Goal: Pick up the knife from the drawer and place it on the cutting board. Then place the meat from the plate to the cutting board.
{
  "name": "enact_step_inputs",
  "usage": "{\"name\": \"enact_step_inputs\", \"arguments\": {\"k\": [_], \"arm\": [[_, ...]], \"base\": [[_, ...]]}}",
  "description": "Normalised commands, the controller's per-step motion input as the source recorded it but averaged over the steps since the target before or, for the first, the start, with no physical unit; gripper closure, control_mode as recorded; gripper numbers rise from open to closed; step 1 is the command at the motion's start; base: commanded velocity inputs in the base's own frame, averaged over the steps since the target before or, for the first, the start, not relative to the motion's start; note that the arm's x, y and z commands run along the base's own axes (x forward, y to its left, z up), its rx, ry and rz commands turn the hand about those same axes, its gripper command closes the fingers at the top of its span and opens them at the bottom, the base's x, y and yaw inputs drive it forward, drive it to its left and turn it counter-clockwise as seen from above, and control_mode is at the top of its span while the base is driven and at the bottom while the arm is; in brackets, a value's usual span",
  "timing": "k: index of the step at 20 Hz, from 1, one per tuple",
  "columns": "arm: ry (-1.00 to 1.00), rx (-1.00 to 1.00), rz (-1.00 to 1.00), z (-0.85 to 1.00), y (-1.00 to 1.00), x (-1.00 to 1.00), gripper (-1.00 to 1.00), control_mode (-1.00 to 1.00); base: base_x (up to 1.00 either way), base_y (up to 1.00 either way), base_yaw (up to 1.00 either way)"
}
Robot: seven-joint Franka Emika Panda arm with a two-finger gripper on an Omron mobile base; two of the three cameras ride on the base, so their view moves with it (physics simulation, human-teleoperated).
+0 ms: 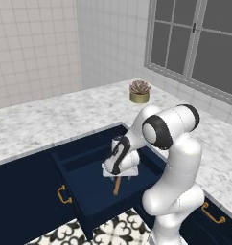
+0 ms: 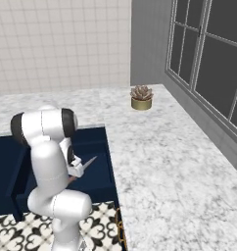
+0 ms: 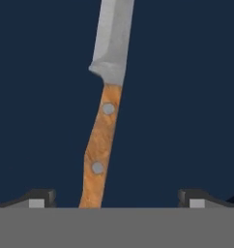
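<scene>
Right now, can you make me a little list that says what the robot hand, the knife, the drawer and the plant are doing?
gripper: open, down inside the drawer, fingertips on either side of the knife handle, not gripping
knife: lying flat on the drawer floor, wooden handle nearest the hand, blade pointing away
drawer: pulled open, navy with a brass handle
plant: small succulent in a pot on the marble counter near the window

No text, label, brand, number or sign can be read anywhere in these views.
</scene>
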Motion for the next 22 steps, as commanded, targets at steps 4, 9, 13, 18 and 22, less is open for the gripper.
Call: {"name": "enact_step_inputs", "arguments": {"k": [4,9,13,18,22], "arm": [[-0.06,0.0,0.0,-0.27,0.19,0.15,-1.0,-1.0],[-0.07,-0.01,0.0,-0.3,0.0,0.0,-1.0,-1.0],[-0.04,0.0,0.0,-0.07,0.16,0.01,-1.0,-1.0],[-0.02,-0.02,0.0,-0.45,0.04,0.0,-1.0,-1.0],[-0.01,0.0,0.0,-0.35,0.06,0.03,1.0,-1.0]], "base": [[0.0,0.0,0.0],[0.0,0.0,0.0],[0.0,0.0,0.0],[0.0,0.0,0.0],[0.0,0.0,0.0]]}}
